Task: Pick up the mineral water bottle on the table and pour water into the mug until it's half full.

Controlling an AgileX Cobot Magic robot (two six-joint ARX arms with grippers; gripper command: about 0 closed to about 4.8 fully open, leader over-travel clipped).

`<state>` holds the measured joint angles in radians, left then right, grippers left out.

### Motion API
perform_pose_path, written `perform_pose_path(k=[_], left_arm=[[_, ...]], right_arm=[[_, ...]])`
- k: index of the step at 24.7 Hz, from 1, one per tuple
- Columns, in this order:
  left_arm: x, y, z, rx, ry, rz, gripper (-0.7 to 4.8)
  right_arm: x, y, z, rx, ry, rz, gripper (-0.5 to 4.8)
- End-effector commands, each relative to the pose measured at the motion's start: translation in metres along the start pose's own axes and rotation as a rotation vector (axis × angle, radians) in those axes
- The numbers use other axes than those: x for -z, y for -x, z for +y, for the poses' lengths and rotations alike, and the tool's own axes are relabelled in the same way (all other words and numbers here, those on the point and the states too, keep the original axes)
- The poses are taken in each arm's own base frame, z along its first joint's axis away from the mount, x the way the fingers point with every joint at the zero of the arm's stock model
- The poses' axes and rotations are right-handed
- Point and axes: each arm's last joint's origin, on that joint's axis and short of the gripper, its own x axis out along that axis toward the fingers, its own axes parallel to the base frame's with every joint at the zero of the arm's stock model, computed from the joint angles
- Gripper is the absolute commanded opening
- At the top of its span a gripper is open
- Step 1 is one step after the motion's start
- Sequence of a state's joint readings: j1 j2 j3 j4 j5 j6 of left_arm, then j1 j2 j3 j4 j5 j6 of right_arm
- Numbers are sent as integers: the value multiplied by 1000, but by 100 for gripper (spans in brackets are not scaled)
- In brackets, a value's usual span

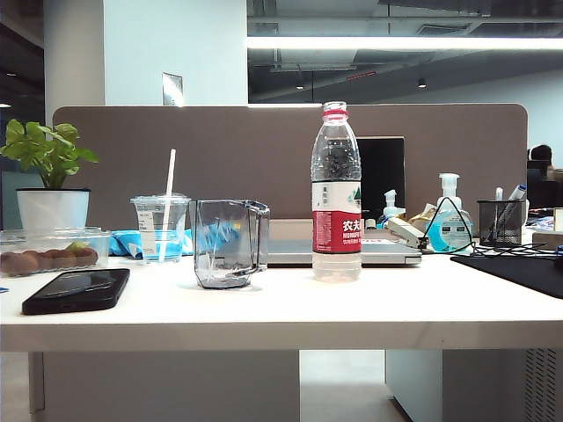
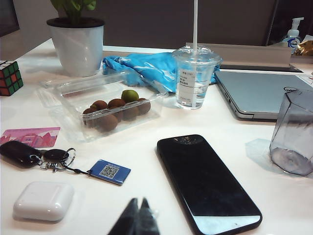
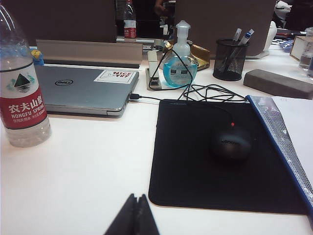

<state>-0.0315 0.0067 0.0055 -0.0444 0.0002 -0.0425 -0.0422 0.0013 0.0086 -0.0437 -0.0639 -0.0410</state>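
The bottle [image 1: 336, 193] stands upright near the middle of the tabletop [image 1: 281, 303], cap off, with the empty mug [image 1: 229, 243] just to its left, apart from it, handle toward the bottle. Neither arm shows in the exterior view; both grippers hover above the near edge, well short of anything. The left gripper [image 2: 138, 218] has its fingers pressed together above the near tabletop, beside a phone [image 2: 208, 183]; the right gripper [image 3: 135, 215] is likewise closed to a point, with the bottle far to its left and a mouse pad [image 3: 225, 154] to its right. Nothing is held, so the task looks unstarted. The main risks ahead: the tall, light bottle could tip if a closed or badly aimed gripper nudges it, sending it into the mug or onto the laptop [image 3: 83, 88] right behind. A squeeze on thin plastic could spoil the pour.
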Motion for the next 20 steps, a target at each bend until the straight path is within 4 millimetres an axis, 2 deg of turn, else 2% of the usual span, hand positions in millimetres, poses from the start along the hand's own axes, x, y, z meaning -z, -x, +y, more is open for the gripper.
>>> perform_pose_path(k=[1, 18, 20], left_arm=[[-2, 0, 0, 8, 2, -9, -4], [-2, 0, 0, 3, -3, -11, -4], [-2, 0, 0, 5, 2, -12, -4]], right_arm=[[1, -1, 0, -1, -4, -5, -5], [-2, 0, 0, -1, -9, -39, -5], [-4, 0, 0, -2, -52, -55, -5]])
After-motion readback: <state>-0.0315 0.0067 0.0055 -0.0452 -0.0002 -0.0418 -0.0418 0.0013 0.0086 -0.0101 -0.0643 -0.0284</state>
